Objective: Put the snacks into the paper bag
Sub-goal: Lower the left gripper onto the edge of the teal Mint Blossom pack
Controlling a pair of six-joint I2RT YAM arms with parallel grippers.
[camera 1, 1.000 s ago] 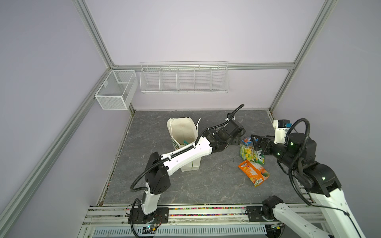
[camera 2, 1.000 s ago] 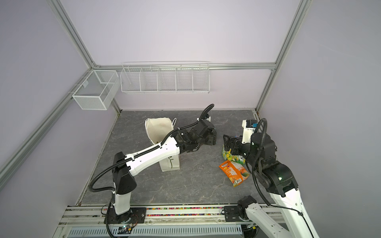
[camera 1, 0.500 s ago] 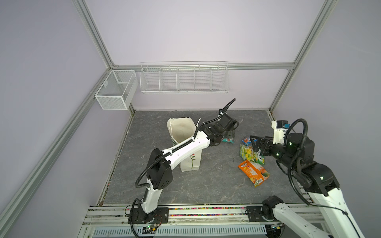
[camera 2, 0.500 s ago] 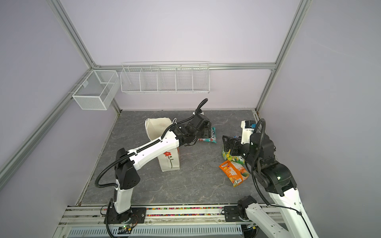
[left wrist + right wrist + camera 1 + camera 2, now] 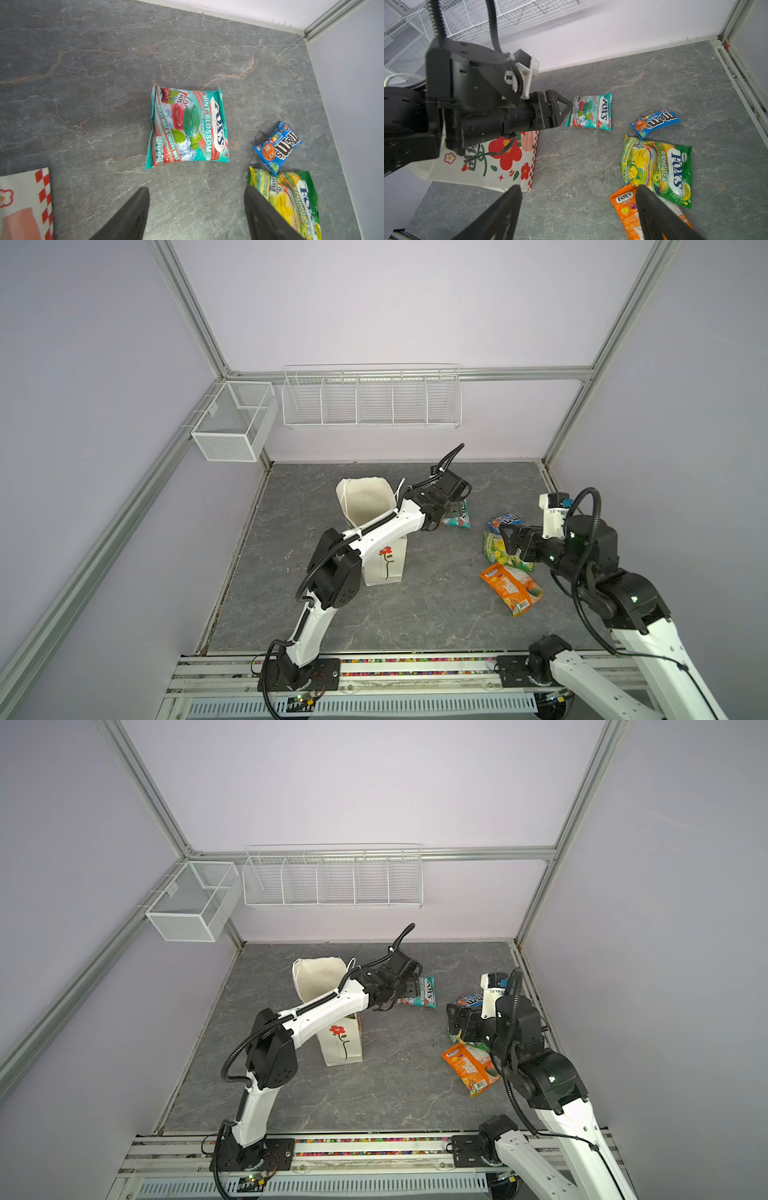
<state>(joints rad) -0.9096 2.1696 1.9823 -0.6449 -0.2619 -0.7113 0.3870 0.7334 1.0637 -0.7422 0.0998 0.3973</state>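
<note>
1. Just now the left gripper point(image 5: 196, 188) hangs above the grey table point(image 5: 415, 614) with its two fingers spread wide and nothing between them.
2. A teal candy packet point(image 5: 188, 124) lies flat on the table just ahead of those fingertips. In both top views the gripper covers the packet's edge on the bag's side.
3. The right gripper point(image 5: 578, 187) is spread wide too and holds nothing. It hovers over the right side of the table, above a green and yellow packet point(image 5: 656, 168) and an orange packet point(image 5: 625, 209).
4. The green and yellow packet lies flat, and its lower edge meets the top of the orange packet. One finger of the right gripper hides part of the orange packet in the right wrist view.
5. A small blue chocolate packet point(image 5: 654, 121) lies beyond them, nearer the back wall, with one corner at the green and yellow packet's upper edge.
6. All four packets are on the table, outside the bag.
7. The paper bag point(image 5: 340, 1044) stands upright left of the packets with its mouth open, red flowers on its front. The left arm reaches across above it, and what is inside cannot be told.
</note>
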